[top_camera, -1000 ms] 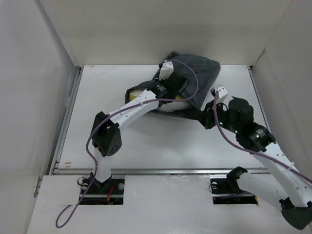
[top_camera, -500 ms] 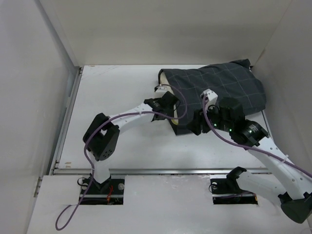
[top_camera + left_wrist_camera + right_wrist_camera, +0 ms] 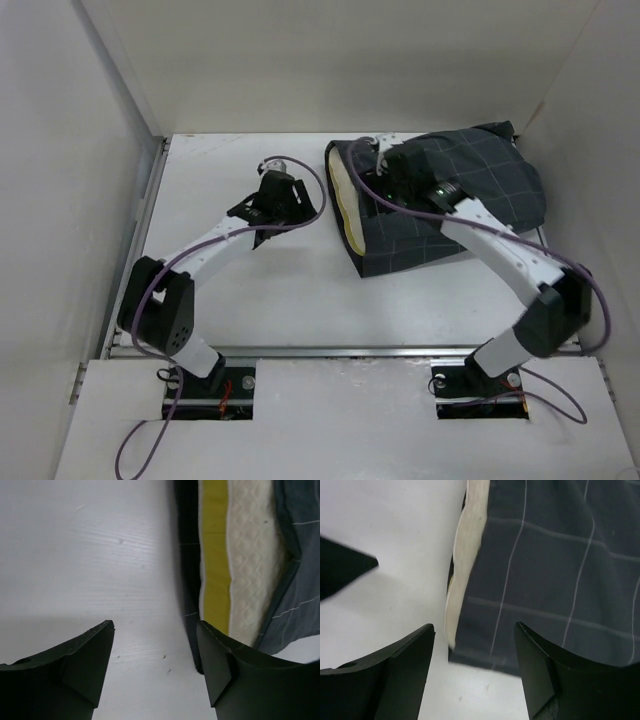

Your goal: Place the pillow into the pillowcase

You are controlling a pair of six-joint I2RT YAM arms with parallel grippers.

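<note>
Pillowcase (image 3: 460, 200) flat on table (image 3: 250, 280), toward 1 o'clock. Pillow (image 3: 346, 205) inside, only its cream-yellow edge showing at the mouth on its 9 o'clock side. Left claw (image 3: 155, 625) spread, empty, over bare table at 9 o'clock of mouth, apart from it. Right claw (image 3: 474, 625) spread, empty, above case just right of mid-mouth. Half a second ago left claw was at the mouth, right claw over the case's near part; case same spot.
</note>
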